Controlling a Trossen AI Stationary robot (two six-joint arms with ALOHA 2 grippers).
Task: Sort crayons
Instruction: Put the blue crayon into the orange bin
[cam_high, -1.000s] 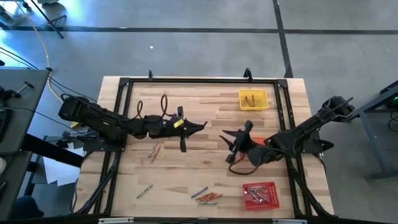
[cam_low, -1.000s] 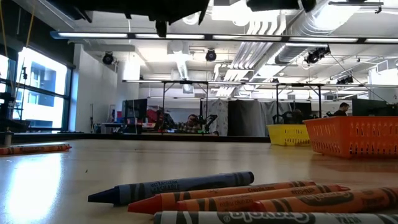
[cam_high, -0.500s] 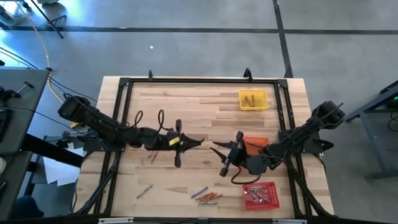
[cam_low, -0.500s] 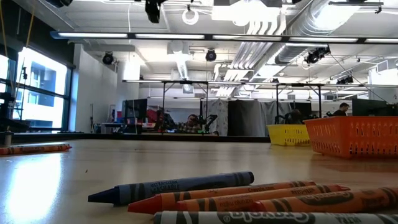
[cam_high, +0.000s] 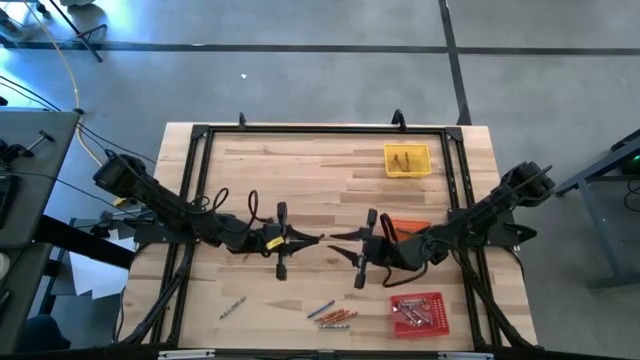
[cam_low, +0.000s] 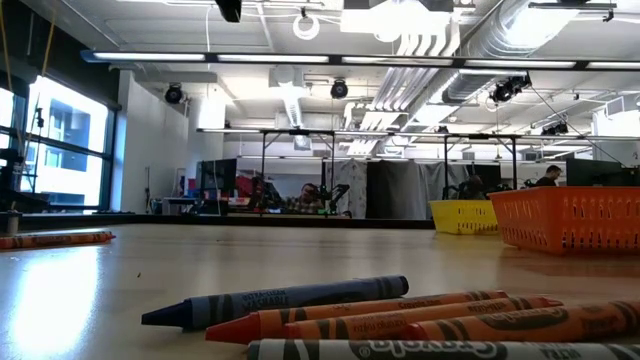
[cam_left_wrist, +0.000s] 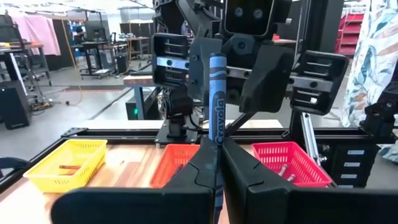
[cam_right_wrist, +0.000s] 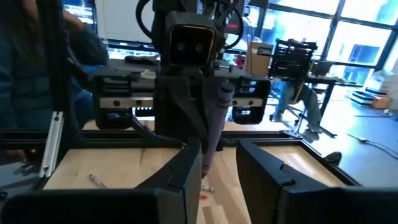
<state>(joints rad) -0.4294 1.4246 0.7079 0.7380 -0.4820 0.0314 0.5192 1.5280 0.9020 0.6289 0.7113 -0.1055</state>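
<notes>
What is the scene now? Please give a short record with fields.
left gripper: shut on blue crayon, held upright
right gripper: open, facing the left gripper at mid-table
handover: blue crayon not yet between the right fingers
yellow tray: holds crayons
red tray: holds crayons
loose crayons: on the table's near edge

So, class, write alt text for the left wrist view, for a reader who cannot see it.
The left gripper pinches a blue paper-wrapped crayon upright, facing the right arm's open gripper. Beyond sit three square mesh trays: yellow, orange and red.
</notes>
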